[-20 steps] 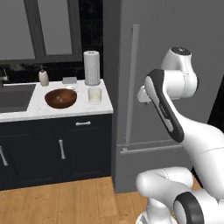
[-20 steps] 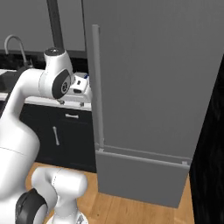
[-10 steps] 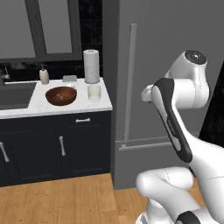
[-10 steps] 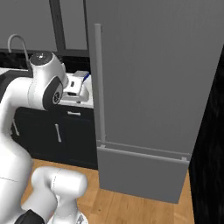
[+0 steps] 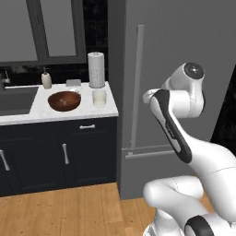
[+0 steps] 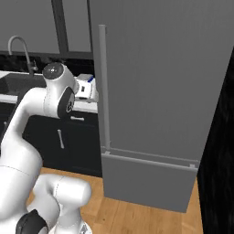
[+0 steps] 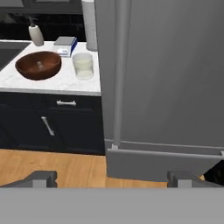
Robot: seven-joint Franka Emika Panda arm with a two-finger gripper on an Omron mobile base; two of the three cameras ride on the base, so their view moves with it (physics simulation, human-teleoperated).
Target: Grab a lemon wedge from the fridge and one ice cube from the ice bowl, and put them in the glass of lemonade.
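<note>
A white arm's claw (image 7: 112, 177), wide open and empty, faces the shut fridge (image 5: 184, 50); next it likely must grip the handle (image 5: 137, 85) and pull.

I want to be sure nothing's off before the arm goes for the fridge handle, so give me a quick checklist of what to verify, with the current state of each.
1. Fridge door closed, so it must be opened first: ok.
2. Vertical bar handle in sight and unobstructed: ok.
3. Hand open and holding nothing: ok.
4. Hand already touching the handle: not ok, a gap remains in the hand view.
5. Ice bowl and glass of lemonade upright on the counter, side by side: ok.
6. Lemon wedge waiting inside the fridge: cannot tell, door shut.
</note>
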